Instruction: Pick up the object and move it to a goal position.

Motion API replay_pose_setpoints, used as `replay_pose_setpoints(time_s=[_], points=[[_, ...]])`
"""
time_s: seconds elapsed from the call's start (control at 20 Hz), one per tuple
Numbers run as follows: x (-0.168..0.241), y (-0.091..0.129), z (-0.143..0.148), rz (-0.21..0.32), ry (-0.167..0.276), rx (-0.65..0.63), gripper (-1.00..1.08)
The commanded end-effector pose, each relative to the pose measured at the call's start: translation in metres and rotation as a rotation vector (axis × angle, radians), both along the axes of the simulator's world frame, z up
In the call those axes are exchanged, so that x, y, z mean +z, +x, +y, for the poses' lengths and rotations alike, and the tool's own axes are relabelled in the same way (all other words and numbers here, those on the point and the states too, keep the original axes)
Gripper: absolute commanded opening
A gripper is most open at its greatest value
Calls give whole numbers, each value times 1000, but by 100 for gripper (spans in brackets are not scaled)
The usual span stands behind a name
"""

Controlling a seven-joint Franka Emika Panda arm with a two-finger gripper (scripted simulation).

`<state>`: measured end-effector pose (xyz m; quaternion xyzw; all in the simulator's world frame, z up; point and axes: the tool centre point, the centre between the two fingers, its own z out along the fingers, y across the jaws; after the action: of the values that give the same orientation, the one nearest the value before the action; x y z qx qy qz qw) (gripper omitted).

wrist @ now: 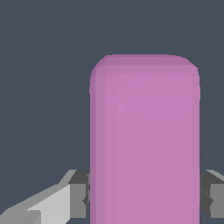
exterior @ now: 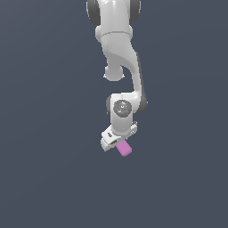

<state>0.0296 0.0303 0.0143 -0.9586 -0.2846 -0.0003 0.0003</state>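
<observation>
Wrist view, nearest item: the pink block [wrist: 144, 140] fills the centre of the frame, standing lengthwise away from the camera with its rounded far end uppermost in the picture. Both fingers [wrist: 78, 192] of the gripper [wrist: 146, 194] bear against its long sides, one dark pad on each flank with no gap visible. Finding: the gripper is clamped on the block.

Exterior view: the gripper [exterior: 115, 141] sits at the end of the white arm [exterior: 120, 53], which descends from the top of the frame. The block [exterior: 124, 149] projects from under the hand, angled down toward the exterior view's right. Only its free end shows; the gripped part is hidden by the hand.

Beyond the block, both views show only a uniform dark grey-blue field. No table edge, shadow or contact line is discernible, so whether the block is clear of a surface cannot be told from these pictures.

Progress, as a judgement: the grasp appears complete, so the pick-up step is done or nearly so. The carry to the goal position remains. No goal marker is visible in either view, so the remaining travel cannot be assessed.

Markings: none. The block is plain and matte; the arm and hand carry no legible brand, label or lettering at this resolution.
</observation>
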Motion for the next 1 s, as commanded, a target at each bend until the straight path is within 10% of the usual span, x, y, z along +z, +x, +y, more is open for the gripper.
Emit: replay_pose_setpoints(time_s=[0.0,0.95], points=[[0,0,-1,0,-1,-1,-100],[94,-11,47,0,-1,0,-100]])
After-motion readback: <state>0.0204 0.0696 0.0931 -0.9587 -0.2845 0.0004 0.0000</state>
